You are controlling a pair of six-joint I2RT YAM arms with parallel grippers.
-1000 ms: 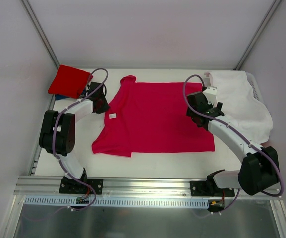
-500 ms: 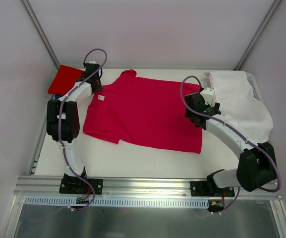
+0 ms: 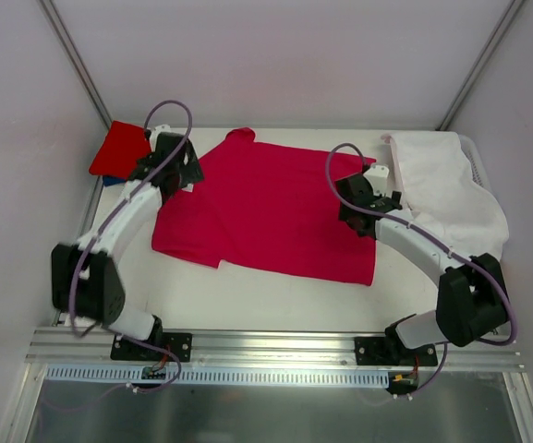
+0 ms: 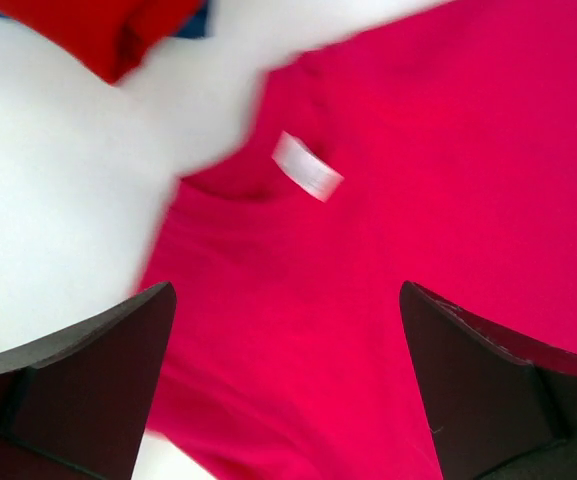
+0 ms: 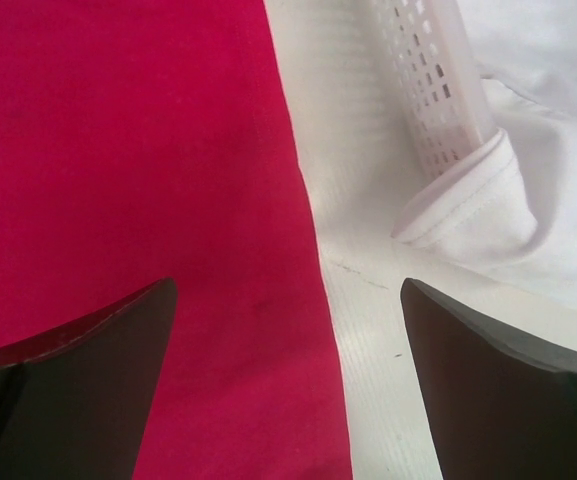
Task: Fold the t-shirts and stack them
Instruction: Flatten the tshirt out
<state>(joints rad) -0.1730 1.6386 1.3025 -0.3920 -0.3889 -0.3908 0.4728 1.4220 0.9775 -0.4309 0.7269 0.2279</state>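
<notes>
The crimson-pink t-shirt (image 3: 266, 212) lies spread flat across the middle of the table, its white neck tag (image 4: 308, 166) showing in the left wrist view. My left gripper (image 3: 183, 175) hangs open over the collar end (image 4: 288, 400), with only cloth below its fingers. My right gripper (image 3: 351, 205) is open over the shirt's right edge (image 5: 288, 390), one finger above the cloth and the other above bare table. A brighter red t-shirt (image 3: 118, 149) lies folded at the back left corner. A sliver of a blue t-shirt (image 3: 107, 180) peeks out under it.
A white perforated basket (image 5: 423, 80) stands at the back right with white cloth (image 3: 446, 189) draped over it, close to the right arm. The enclosure walls and the metal posts close in the back and both sides.
My left gripper dragged the shirt's collar end toward the back left, then opened and let it go. The shirt now lies slanted and further left. My right gripper stayed open.
</notes>
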